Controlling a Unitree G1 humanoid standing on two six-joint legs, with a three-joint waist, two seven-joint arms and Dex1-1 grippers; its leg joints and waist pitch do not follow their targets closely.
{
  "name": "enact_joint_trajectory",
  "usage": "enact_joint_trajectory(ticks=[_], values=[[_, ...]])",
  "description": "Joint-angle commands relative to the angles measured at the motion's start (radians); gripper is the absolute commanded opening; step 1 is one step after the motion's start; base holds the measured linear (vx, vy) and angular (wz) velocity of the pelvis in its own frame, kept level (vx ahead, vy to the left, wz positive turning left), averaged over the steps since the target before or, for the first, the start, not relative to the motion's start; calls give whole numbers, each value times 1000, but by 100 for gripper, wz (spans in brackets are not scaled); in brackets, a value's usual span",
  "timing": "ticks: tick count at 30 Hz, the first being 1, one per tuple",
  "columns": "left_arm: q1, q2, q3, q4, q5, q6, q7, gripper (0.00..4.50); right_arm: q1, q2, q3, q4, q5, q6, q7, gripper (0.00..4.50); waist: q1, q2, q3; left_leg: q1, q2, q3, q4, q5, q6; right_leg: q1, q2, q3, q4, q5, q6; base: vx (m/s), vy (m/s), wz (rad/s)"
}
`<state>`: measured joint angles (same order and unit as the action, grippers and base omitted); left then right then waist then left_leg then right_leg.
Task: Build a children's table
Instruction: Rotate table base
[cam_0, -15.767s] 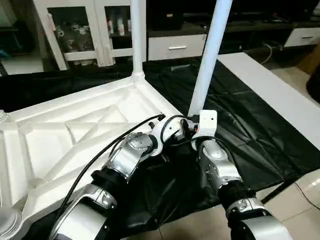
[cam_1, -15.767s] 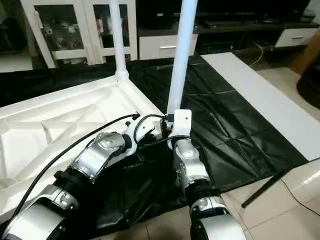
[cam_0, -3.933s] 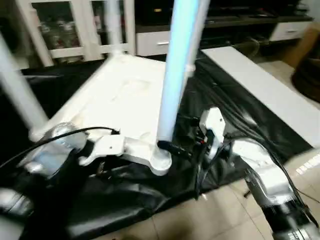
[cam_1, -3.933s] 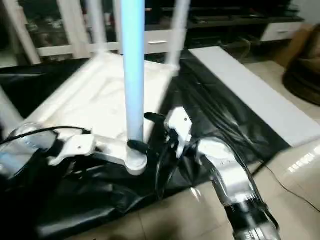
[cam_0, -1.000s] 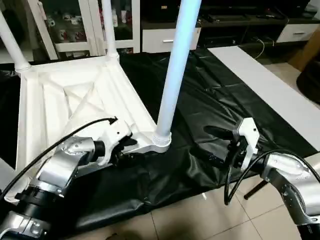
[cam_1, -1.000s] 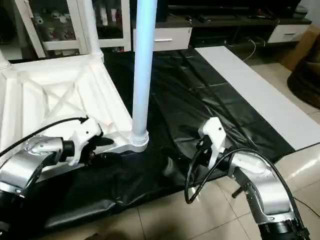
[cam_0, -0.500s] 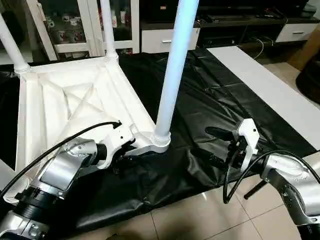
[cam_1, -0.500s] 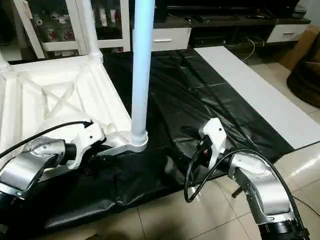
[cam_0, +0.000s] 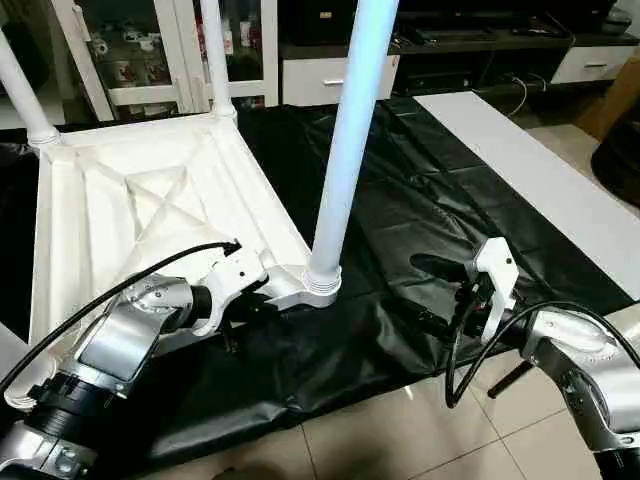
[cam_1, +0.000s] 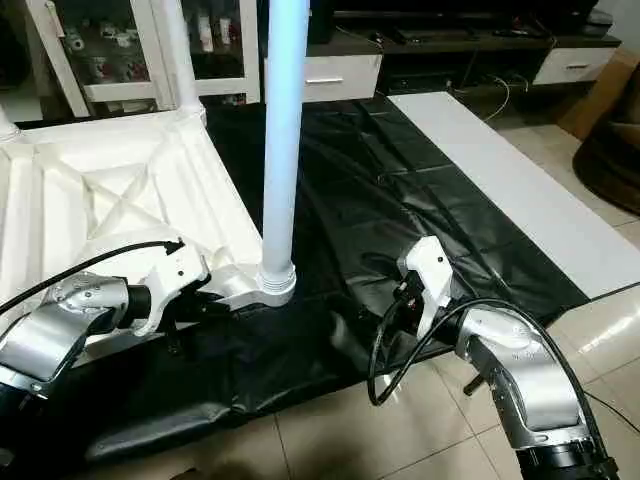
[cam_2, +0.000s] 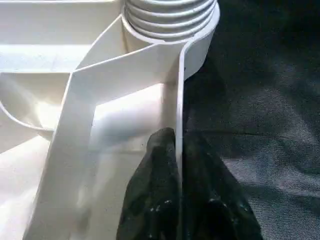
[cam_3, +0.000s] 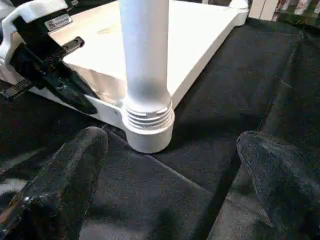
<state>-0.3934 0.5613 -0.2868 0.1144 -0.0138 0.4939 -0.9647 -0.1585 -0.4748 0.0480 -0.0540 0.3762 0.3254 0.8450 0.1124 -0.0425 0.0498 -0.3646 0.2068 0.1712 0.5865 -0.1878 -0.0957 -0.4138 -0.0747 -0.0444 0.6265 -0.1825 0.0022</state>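
White plastic tabletop lies underside up on a black sheet spread over a work table on the tiled floor, X-ribs showing. Flat white board lies at work-table height beyond the right end effector, apart from the work.

Legs: three visible standing in corner sockets. Nearest leg rises from the corner socket just ahead of the left end effector; a few thread rings still show above the socket rim, so my guess is it isn't fully screwed home. Two more legs stand at the far corners. Fourth corner sits below the left forearm, out of sight; can't say whether it has a leg.

Left end effector: fingers pressed together, pinching the thin rim wall of the tabletop just beside the near socket. Reads as steadying the top.

Right end effector: fingers spread wide, holding nothing, low over the sheet, facing the base of the near leg from a short way off.

Progress: well along. Left to do, likely: seat the near leg, confirm the fourth, turn the table upright.
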Motion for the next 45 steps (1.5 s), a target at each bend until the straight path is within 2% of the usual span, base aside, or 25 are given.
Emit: enact_joint_trajectory(ticks=[1,5,11,14,15,19,20,21,22,25,27,29,30,31,32,33,34,38,39,40,41,42,43,44,45], values=[[0,-1,-19,14,8,-6,4,5,2,1,0,11,-15,-1,-15,450,2,14,-61,7,16,-1,-67,-196,7,53,-49,35,-75,-169,-187,0,0,0],[-2,12,-23,37,25,-64,0,2,2,16,5,8,-24,-9,-34,450,2,14,-61,9,16,-1,-68,-204,5,51,-49,35,-77,-179,-182,0,0,0],[-15,72,-24,138,86,-171,15,2,-2,37,10,11,-33,-17,-55,450,1,12,-57,7,13,-2,-72,-241,-3,48,-51,35,-87,-275,-146,0,0,0],[-6,115,6,126,69,-146,-15,2,-2,41,10,9,-31,-16,-57,450,-5,15,-54,8,15,-6,-77,-278,-15,46,-53,35,-92,-345,-128,0,0,0],[-5,120,12,123,63,-142,-20,2,-2,43,10,9,-32,-16,-57,450,-9,12,-52,7,14,-8,-78,-293,-19,47,-54,34,-94,-377,-122,0,0,0],[5,139,16,112,67,-150,-20,2,-4,45,8,10,-32,-15,-54,450,-15,15,-52,12,16,-10,-79,-313,-22,42,-53,34,-95,-390,-122,0,0,0],[7,141,16,109,67,-153,-18,2,-4,46,7,10,-33,-15,-54,450,-17,15,-53,12,16,-9,-79,-307,-21,43,-52,36,-91,-352,-137,0,0,0],[8,136,26,99,50,-141,-20,29,-4,47,7,10,-32,-16,-53,450,-17,15,-53,12,16,-9,-79,-307,-21,43,-52,36,-91,-352,-137,0,0,0],[16,116,63,48,-23,-80,-35,29,-4,48,7,11,-32,-18,-52,450,-18,15,-54,12,16,-7,-78,-299,-21,44,-52,36,-86,-317,-154,0,0,0],[33,101,97,-23,-100,-29,-47,45,-1,48,5,6,-23,-14,-50,450,-18,14,-57,11,16,-5,-75,-261,-16,48,-51,36,-79,-253,-178,0,0,0],[39,98,107,-45,-117,-17,-49,68,0,48,6,5,-23,-14,-50,450,-16,16,-59,12,15,-2,-71,-237,-8,47,-48,36,-76,-212,-191,0,0,0],[49,101,132,-87,-128,-13,-36,81,1,50,5,1,-21,-13,-53,450,-11,19,-63,13,16,-1,-67,-187,3,50,-45,35,-66,-108,-221,0,0,0],[51,105,137,-96,-131,-14,-33,81,2,51,5,-1,-20,-13,-53,450,-11,17,-60,10,15,0,-68,-188,7,52,-44,34,-66,-106,-222,0,0,0],[52,108,150,-105,-123,-34,-15,86,2,51,4,-4,-19,-11,-54,450,-11,17,-60,10,15,0,-68,-188,7,52,-44,34,-66,-106,-222,0,0,0],[52,114,171,-118,-117,-55,6,109,3,52,2,-10,-17,-7,-57,450,-9,17,-58,11,14,0,-69,-213,6,52,-46,34,-72,-152,-209,0,0,0],[51,117,180,-124,-116,-57,13,109,3,53,1,-14,-16,-4,-58,450,-9,13,-57,11,15,0,-71,-224,3,52,-46,34,-74,-174,-202,0,0,0],[50,123,205,-139,-117,-53,29,117,4,56,-3,-23,-12,3,-65,450,-8,13,-54,12,15,-1,-73,-248,-1,51,-48,34,-78,-227,-187,0,0,0],[63,114,290,-218,-129,14,110,117,5,73,-18,-52,-2,21,-101,450,-9,14,-51,15,17,-4,-76,-281,-16,45,-50,34,-85,-306,-159,0,0,0],[70,68,354,-245,-162,64,179,117,9,84,-24,-65,-1,17,-119,450,-8,23,-51,16,17,-4,-76,-286,-21,44,-50,35,-81,-304,-162,0,0,0],[121,-27,441,-278,-219,65,271,117,15,110,-38,-71,-46,-28,-192,450,-9,20,-51,16,18,-4,-74,-286,-27,43,-50,35,-83,-295,-171,0,0,0],[149,-63,467,-292,-239,58,301,117,18,118,-41,-72,-72,-54,-222,450,-9,18,-50,12,18,-3,-74,-288,-30,43,-51,35,-84,-291,-177,0,0,0],[149,-63,467,-292,-239,58,301,117,18,118,-41,-72,-72,-54,-222,450,-8,14,-49,10,16,-4,-75,-297,-30,44,-51,32,-89,-322,-166,0,0,0],[206,-184,510,-317,-287,16,403,117,37,141,-49,-100,-76,-29,-272,450,-7,15,-50,13,14,-3,-75,-302,-25,42,-49,33,-93,-340,-154,-9,5,20],[242,-237,506,-338,-254,-23,476,117,48,157,-47,-112,-78,-24,-294,450,3,23,-57,-39,-7,-51,-88,-243,98,88,-77,-35,-97,-315,-145,-9,5,20],[249,-252,507,-341,-260,-22,487,117,50,162,-46,-114,-79,-24,-299,450,-6,20,-54,-39,-10,-59,-77,-220,136,80,-85,-41,-103,-292,-161,-1,2,49]])
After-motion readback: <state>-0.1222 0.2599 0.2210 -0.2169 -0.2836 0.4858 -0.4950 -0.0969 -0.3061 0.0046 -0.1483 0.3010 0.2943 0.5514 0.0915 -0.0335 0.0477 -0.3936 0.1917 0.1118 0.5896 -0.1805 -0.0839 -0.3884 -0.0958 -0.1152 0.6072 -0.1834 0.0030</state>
